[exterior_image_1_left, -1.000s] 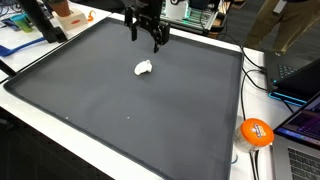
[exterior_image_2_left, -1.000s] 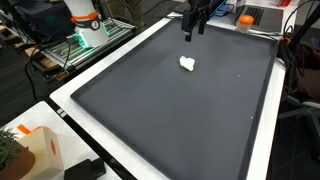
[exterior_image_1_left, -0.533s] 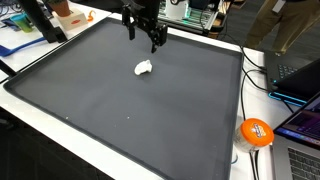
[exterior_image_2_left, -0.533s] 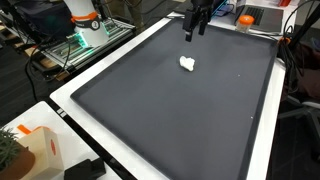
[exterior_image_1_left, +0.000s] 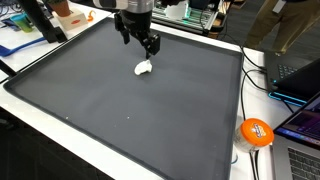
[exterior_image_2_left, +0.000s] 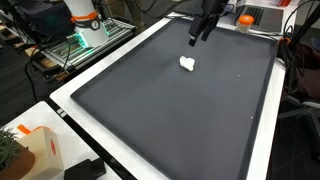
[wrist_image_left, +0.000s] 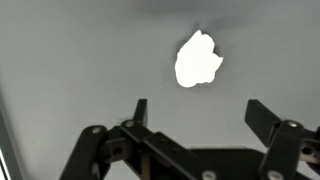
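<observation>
A small crumpled white lump (exterior_image_1_left: 143, 68) lies on the dark grey mat (exterior_image_1_left: 120, 110) near its far edge; it also shows as the white lump (exterior_image_2_left: 187, 64) in both exterior views. My black gripper (exterior_image_1_left: 139, 42) hangs just above and behind it, open and empty. In the wrist view the white lump (wrist_image_left: 198, 58) sits ahead of the gripper (wrist_image_left: 200, 115), slightly beyond the gap between its two spread fingers. Nothing is between the fingers.
The mat sits in a white frame (exterior_image_2_left: 70, 88). An orange-lidded jar (exterior_image_1_left: 256, 132), cables and laptops lie off the mat's side. A blue object and dark stand (exterior_image_1_left: 35, 22) are at a far corner. An orange-topped box (exterior_image_2_left: 258, 15) and shelf (exterior_image_2_left: 85, 40) flank the far end.
The gripper has shifted sideways over the past second, coming closer to the white lump. The lump has not moved. The jaws stayed open.
</observation>
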